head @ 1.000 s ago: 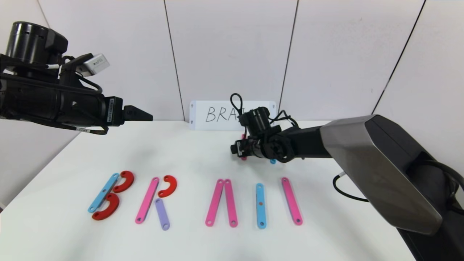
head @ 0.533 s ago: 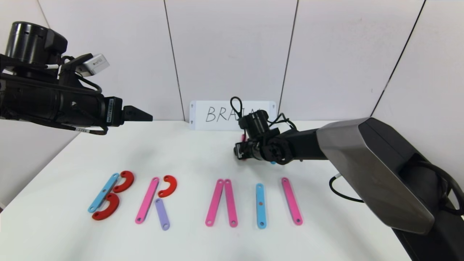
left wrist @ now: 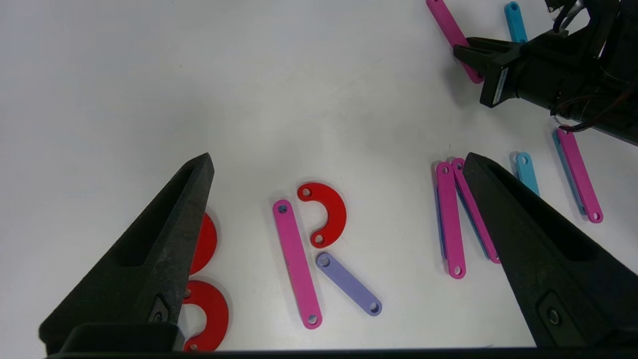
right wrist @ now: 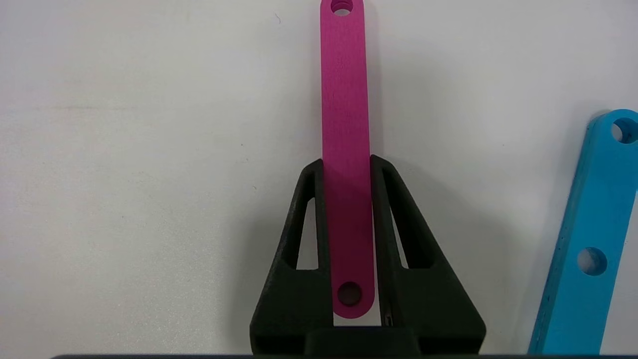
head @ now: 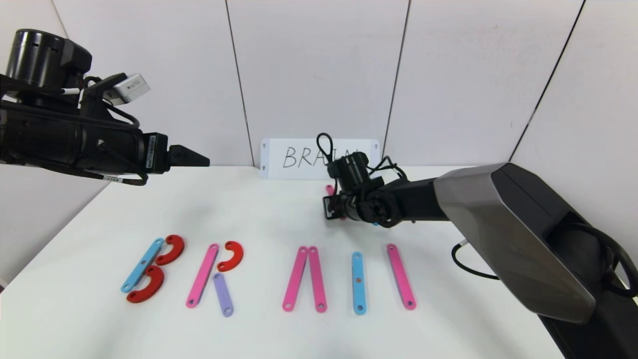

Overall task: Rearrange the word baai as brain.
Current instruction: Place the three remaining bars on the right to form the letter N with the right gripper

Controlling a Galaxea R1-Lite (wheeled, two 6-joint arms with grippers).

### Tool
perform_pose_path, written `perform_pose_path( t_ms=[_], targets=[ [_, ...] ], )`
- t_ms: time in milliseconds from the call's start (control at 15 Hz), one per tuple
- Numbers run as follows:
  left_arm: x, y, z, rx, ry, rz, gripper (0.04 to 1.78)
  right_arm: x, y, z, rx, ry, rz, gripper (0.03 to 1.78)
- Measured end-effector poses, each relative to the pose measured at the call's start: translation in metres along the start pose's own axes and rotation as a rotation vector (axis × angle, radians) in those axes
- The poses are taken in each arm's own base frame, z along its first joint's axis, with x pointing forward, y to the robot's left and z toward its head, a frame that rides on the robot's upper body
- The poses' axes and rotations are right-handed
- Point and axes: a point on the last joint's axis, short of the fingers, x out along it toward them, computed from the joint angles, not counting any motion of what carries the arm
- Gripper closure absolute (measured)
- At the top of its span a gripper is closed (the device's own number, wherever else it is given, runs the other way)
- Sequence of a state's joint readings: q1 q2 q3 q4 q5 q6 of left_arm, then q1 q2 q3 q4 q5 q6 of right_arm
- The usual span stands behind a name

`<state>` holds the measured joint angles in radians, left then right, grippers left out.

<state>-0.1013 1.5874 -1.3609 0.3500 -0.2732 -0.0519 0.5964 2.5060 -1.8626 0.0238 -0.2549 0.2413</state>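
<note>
The unfinished word brain lies as a row near the table's front. From the left it shows a blue strip with two red curves (head: 149, 269), a pink strip with a red curve and a purple strip (head: 214, 276), two leaning pink strips (head: 305, 278), a blue strip (head: 358, 282) and a pink strip (head: 400, 282). Behind the row, my right gripper (head: 331, 207) (right wrist: 346, 164) is shut on a spare pink strip (right wrist: 345, 99) that lies flat on the table. My left gripper (head: 199, 159) (left wrist: 338, 157) hangs open, high over the left side, holding nothing.
A white card (head: 299, 158) with handwritten letters leans on the back wall, partly hidden by the right arm. A spare blue strip (right wrist: 588, 239) lies beside the held pink one. The right arm's grey link (head: 513, 234) reaches over the table's right side.
The right gripper's jaws have closed onto the spare pink strip, and the arm has shifted slightly downward. The left arm has not moved.
</note>
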Motion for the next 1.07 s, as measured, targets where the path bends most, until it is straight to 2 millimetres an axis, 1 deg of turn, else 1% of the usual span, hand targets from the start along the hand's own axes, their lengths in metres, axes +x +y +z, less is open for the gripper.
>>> perform_pose_path(
  t_ms=[1067],
  targets=[
    [0.0001,-0.0004,-0.0001,0.001,0.001,-0.001,0.08,-0.0066,0.0001,0.0048,0.001,-0.008,-0.001,1.54]
  ],
)
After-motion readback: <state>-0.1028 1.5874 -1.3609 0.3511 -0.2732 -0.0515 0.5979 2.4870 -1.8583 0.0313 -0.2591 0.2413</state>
